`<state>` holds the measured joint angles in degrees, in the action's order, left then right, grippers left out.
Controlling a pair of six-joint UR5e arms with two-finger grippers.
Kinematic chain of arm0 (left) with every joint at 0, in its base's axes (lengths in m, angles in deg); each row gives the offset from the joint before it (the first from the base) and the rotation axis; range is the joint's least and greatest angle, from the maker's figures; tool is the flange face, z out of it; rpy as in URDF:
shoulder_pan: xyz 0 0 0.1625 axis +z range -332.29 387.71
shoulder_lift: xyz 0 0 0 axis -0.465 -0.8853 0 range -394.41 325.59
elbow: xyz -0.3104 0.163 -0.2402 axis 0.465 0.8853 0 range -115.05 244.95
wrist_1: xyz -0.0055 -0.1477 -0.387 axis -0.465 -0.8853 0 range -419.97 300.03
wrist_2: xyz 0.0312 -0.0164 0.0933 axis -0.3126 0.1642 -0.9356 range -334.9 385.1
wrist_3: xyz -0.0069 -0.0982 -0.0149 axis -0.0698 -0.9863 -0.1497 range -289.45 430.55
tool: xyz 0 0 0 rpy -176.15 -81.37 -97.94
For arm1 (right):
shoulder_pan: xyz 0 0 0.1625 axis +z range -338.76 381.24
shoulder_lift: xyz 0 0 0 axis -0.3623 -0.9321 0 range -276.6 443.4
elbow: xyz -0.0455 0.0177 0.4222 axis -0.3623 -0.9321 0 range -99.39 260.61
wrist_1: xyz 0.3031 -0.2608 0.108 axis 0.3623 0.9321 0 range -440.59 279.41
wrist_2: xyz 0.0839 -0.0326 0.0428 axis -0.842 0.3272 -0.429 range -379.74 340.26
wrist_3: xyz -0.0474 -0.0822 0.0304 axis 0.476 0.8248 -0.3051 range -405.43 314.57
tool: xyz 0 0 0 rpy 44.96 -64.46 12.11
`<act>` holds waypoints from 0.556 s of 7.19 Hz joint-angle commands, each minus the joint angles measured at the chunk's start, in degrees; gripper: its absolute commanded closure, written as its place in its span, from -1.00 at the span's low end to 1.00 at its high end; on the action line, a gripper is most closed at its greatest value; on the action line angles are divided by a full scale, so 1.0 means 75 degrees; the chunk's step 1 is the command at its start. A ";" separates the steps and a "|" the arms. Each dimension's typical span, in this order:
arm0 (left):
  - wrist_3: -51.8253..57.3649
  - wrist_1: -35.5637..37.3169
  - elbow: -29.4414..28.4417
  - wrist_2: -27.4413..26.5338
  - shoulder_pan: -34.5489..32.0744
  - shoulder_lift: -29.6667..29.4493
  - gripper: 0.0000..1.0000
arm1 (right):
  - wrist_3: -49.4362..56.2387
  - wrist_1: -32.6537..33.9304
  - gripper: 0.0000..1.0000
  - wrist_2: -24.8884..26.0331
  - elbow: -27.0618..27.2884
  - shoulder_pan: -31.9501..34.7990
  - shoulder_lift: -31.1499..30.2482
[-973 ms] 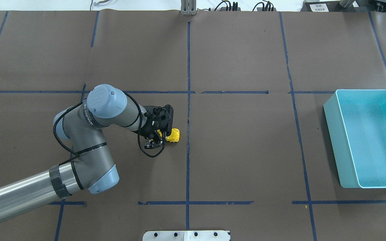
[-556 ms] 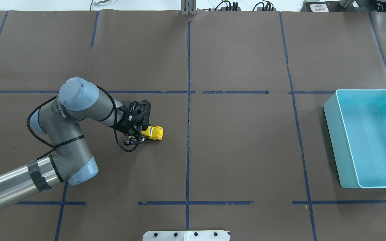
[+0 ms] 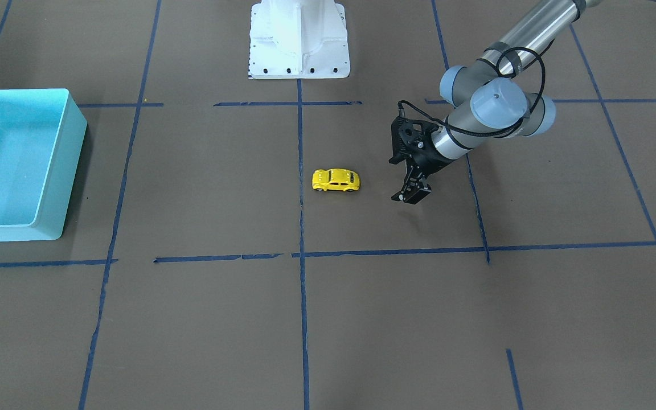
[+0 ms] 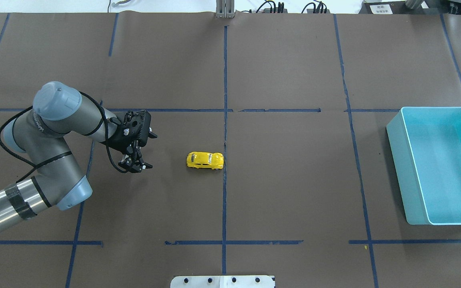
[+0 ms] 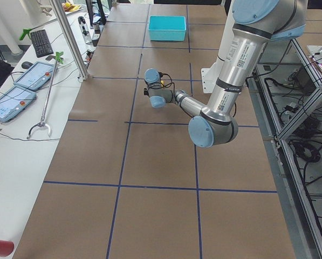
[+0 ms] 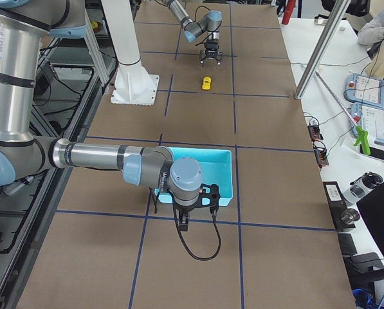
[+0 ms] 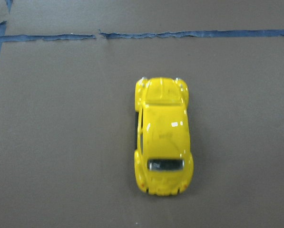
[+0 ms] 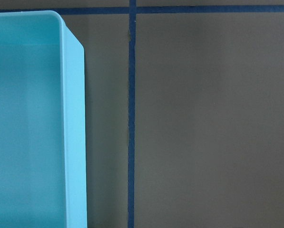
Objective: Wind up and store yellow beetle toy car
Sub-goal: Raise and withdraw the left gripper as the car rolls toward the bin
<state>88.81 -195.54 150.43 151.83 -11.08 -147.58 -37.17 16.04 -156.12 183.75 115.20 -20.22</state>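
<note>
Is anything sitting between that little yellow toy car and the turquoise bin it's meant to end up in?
Nothing visible. Between the small yellow beetle toy car and the turquoise plastic bin lies only brown table covering crossed by blue tape lines.

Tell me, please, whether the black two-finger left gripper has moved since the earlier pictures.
Yes: the left gripper moved leftward, away from the central blue tape line.
</note>
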 commanded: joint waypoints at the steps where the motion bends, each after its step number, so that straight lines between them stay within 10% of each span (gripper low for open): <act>1: -0.0033 0.0250 0.0016 0.0559 -0.0416 0.0065 -1.00 | 0.0000 -0.0004 -1.00 -0.0004 0.0005 0.0000 0.0000; 4: -0.0395 0.3329 0.1157 0.0739 -0.0875 -0.0063 -1.00 | 0.0000 -0.0004 -1.00 -0.0004 0.0005 0.0000 0.0000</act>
<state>87.07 -183.55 153.67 157.20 -16.41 -147.56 -37.17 16.00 -156.15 183.79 115.19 -20.22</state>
